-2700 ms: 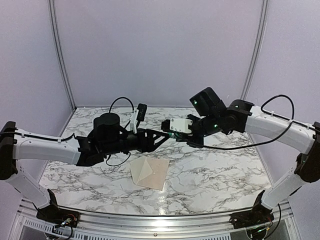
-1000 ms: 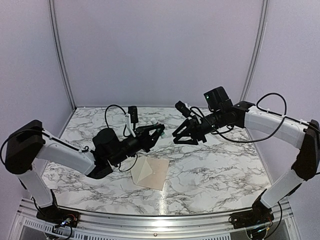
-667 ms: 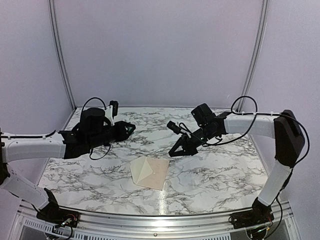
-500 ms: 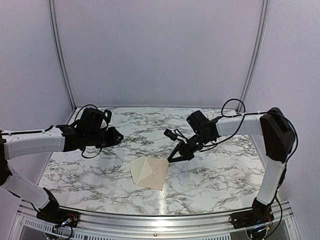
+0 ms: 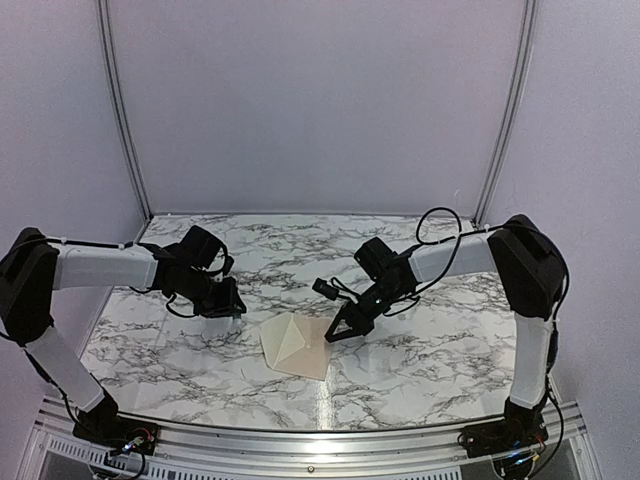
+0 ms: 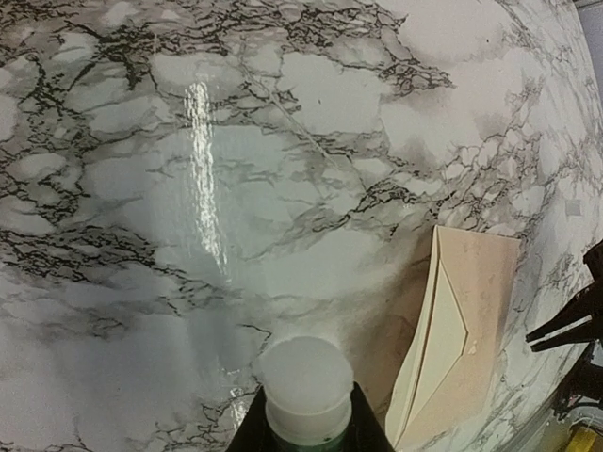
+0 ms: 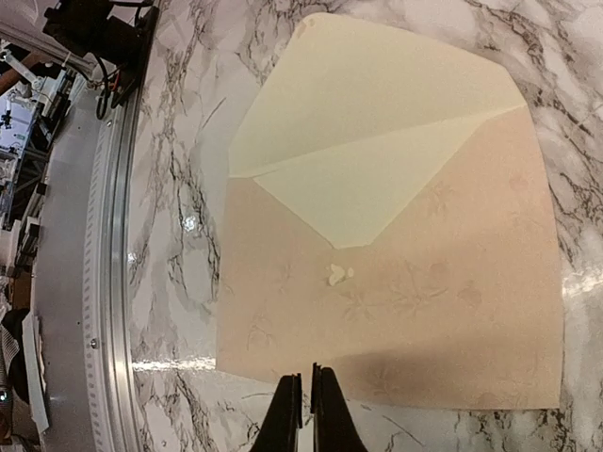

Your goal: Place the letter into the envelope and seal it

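Sealing step, I'd guess: peach envelope lies with its cream flap open at the counter's front middle (letter tucked in or not, can't tell), right hand pinched together at the envelope's edge, left hand clamped on a white-capped stick, next needs glue on the flap to close the envelope.

This is a robotics lab test booth, not a home or shop. Plain pale lilac wall panels close it in at the back and sides, joined by bare metal uprights. The marble-patterned counter ends at its near edge in an aluminium rail. There the left arm and the right arm are bolted, with loose black cables looping off them.
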`<state>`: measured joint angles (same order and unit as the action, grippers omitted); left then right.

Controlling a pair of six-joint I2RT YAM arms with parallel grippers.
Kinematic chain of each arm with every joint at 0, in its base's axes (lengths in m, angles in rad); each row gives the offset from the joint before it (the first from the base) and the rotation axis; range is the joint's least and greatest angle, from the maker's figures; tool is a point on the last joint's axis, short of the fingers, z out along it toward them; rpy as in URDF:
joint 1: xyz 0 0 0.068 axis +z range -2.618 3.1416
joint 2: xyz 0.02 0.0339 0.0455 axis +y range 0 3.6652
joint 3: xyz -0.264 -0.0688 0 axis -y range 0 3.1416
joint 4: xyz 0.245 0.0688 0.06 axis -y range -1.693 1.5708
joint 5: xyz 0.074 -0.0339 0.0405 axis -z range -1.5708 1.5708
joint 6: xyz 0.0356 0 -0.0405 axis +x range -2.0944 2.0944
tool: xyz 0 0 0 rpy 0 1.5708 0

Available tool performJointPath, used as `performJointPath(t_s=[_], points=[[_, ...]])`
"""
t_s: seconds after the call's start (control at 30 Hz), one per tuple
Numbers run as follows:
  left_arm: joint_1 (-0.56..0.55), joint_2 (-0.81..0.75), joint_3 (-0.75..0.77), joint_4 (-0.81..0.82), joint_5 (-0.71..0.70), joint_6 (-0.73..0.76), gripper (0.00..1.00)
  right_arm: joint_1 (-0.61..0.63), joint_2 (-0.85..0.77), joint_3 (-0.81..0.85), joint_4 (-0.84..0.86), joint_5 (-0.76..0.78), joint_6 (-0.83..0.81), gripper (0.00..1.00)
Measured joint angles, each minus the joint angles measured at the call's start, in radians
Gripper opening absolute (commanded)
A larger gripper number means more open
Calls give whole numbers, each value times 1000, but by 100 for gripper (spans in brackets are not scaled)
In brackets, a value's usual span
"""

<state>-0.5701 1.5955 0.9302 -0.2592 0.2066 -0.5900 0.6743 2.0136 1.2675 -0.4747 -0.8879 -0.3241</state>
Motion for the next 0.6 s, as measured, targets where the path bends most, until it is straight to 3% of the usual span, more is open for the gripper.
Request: performJointPath(t_s=[0.6], points=[[-7,125,6,69,177,10,0,9,79,17,3,31,3,2]])
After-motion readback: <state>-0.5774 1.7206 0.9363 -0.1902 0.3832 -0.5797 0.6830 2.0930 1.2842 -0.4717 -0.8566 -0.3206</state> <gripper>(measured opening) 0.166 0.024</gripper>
